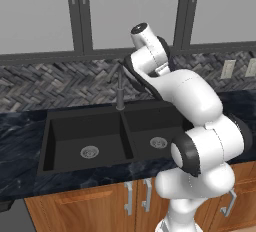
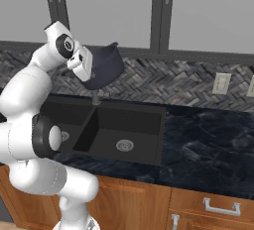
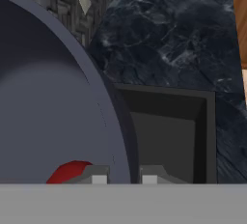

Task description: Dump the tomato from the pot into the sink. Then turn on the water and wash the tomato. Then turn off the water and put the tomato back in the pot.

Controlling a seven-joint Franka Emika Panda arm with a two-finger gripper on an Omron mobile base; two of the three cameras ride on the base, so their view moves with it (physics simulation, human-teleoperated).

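Black double-basin sink [image 2: 149,120] set in dark marble counter [image 2: 208,140]. Navy pot [image 2: 104,68] held high above sink, tilted. Claw [image 3: 124,175] clamped shut on pot rim. Red tomato [image 3: 67,172] inside pot, near rim.

Risk: tomato may bounce from this height, miss basin, roll onto counter.

No legible writing, brands.

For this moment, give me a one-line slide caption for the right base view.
Pincer holds the pot tilted in the air above the sink, near the faucet.

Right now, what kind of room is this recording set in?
A simulated kitchen: a black double-basin sink set in a dark marble counter, wooden cabinets below and a herringbone tile backsplash.
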